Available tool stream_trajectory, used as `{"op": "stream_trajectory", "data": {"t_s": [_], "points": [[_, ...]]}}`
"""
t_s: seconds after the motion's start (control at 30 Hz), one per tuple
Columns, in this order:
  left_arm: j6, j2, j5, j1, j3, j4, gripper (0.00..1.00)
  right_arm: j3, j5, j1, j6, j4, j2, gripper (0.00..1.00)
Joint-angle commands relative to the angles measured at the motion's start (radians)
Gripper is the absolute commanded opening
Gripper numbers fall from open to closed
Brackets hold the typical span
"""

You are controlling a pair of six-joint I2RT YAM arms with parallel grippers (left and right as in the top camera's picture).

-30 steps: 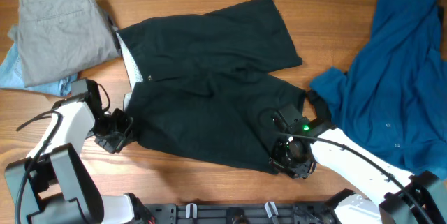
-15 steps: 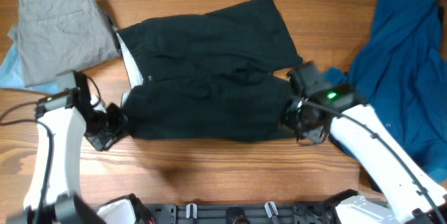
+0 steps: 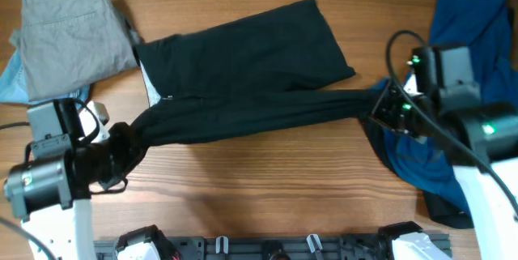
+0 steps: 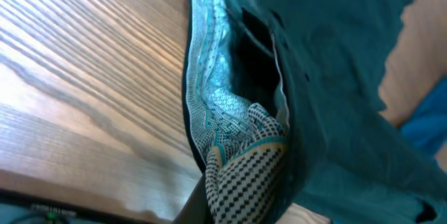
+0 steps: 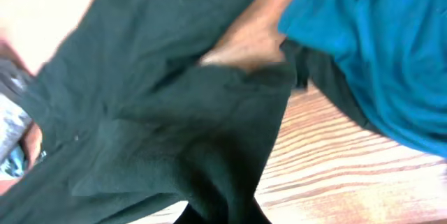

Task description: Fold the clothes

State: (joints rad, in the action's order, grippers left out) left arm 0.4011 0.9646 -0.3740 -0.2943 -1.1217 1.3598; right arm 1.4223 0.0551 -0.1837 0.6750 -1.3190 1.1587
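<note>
Shorts [image 3: 243, 57] strung taut across the surface [image 3: 259, 199], long axis left to right: left hand [image 3: 123, 142] clamps the waistband end, right hand [image 3: 376, 108] grips the hem; far leg lies beyond both.

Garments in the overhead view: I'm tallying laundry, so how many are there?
4: black shorts stretched across the middle, folded grey garment at top left, pale blue garment under it, blue shirt at the right. Others may be hidden beneath.
</note>
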Motion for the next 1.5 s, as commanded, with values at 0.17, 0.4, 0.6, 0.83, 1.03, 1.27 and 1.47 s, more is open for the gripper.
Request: {"op": "stream_trajectory", "data": {"t_s": [0.17,0.4,0.6,0.83,1.03,1.27,1.47], "points": [[0.026,0.018,0.105,-0.017,-0.142,-0.050,0.04,0.116,-0.253,0.041,-0.254,0.147,0.025,0.05],[0.026,0.215,0.115,-0.017,-0.141,-0.055,0.04,0.116,-0.132,0.041,-0.385,0.322,0.269,0.05],[0.056,0.439,0.196,-0.017,-0.141,-0.183,0.04,0.116,-0.047,0.040,-0.387,0.499,0.500,0.04],[0.056,0.681,0.188,-0.016,-0.141,-0.441,0.04,0.116,0.041,0.037,-0.386,0.732,0.673,0.04],[0.056,0.798,0.181,-0.015,-0.141,-0.595,0.04,0.115,0.112,0.034,-0.370,0.879,0.764,0.04],[0.059,0.821,0.177,-0.015,-0.141,-0.654,0.83,0.115,0.126,0.026,-0.360,1.015,0.816,0.89],[0.055,0.821,0.177,-0.015,-0.138,-0.427,0.87,0.114,0.017,0.027,-0.360,0.787,0.816,0.90]]}}
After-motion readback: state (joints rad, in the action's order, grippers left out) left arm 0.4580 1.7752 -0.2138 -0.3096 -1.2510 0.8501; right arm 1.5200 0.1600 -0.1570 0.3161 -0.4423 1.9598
